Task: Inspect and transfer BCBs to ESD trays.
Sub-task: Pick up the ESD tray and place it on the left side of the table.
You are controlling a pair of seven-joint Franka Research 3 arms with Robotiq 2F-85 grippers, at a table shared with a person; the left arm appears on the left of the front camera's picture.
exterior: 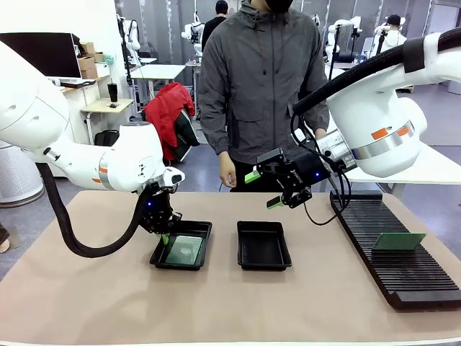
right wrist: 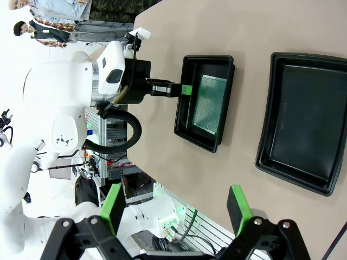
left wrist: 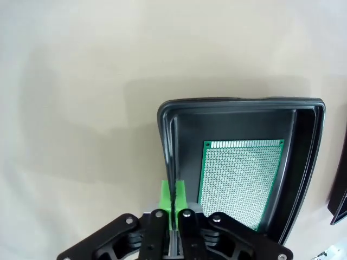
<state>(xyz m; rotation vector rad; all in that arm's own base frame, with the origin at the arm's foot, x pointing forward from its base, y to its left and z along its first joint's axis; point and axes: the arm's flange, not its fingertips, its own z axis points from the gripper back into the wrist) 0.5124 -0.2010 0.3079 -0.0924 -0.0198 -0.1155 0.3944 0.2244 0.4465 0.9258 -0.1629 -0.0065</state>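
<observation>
Roughly, the job is sitting near its halfway mark, by my reading. Taking the filled ESD tray (exterior: 207, 238) as landmark: one BCB (exterior: 184, 249) is lying flat on its floor. The second ESD tray (exterior: 263, 249) is lying empty just to its right. Farther right again, another BCB (exterior: 398, 241) is standing on edge in the slotted rack (exterior: 392, 274), so that board and the empty tray are what is left.

The left gripper (exterior: 164, 236) is hanging at the filled tray's left rim, its pads (left wrist: 166, 195) clenched with the rim pinched between them. The right gripper (exterior: 263, 190) is hovering above and to the right of that tray, jaws spread wide and carrying nothing.

The beige table cover (exterior: 86, 303) under the tray is looking matte and cloth-like. The rack is showing as a long black slab, ribbed crosswise into narrow slots. Both trays are reading as shallow black plastic rectangles, faintly glossy, with rounded corners and flared raised rims. The boards are appearing thin, stiff and green, the trayed one speckled with a fine grid of holes and a row of contacts along one short edge. The pads are showing as small bright green blocks on black fingers.
</observation>
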